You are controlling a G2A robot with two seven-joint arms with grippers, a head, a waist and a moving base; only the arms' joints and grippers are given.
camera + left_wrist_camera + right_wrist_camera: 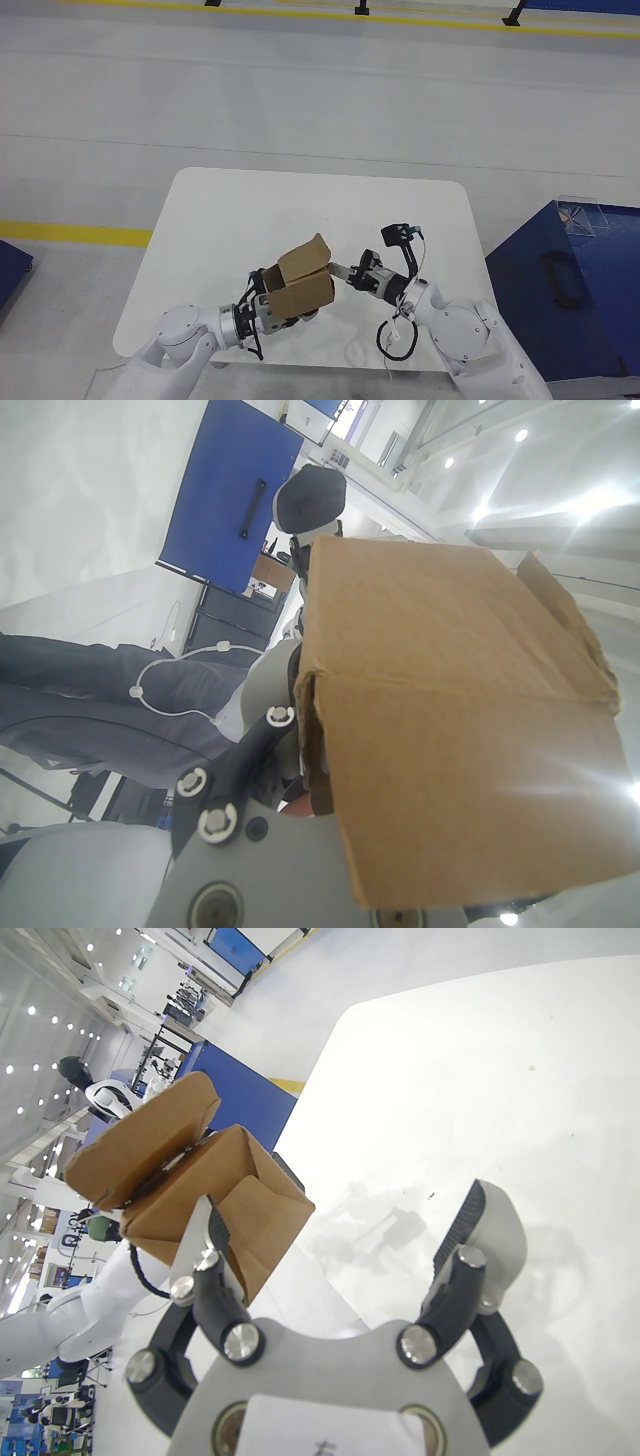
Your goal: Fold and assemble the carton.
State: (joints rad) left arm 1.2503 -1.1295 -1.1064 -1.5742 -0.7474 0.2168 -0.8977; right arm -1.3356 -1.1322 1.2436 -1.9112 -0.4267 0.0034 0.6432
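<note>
A brown carton is held tilted above the near part of the white table. One flap stands open on its upper side. My left gripper is shut on the carton's near-left end; in the left wrist view the carton hides one finger, and the other finger lies against its side wall. My right gripper is open at the carton's right end. In the right wrist view one fingertip overlaps the carton's folded end, the other hangs over bare table.
A blue cabinet stands off the table's right side, and another blue object sits at the left edge. The far half of the table is bare.
</note>
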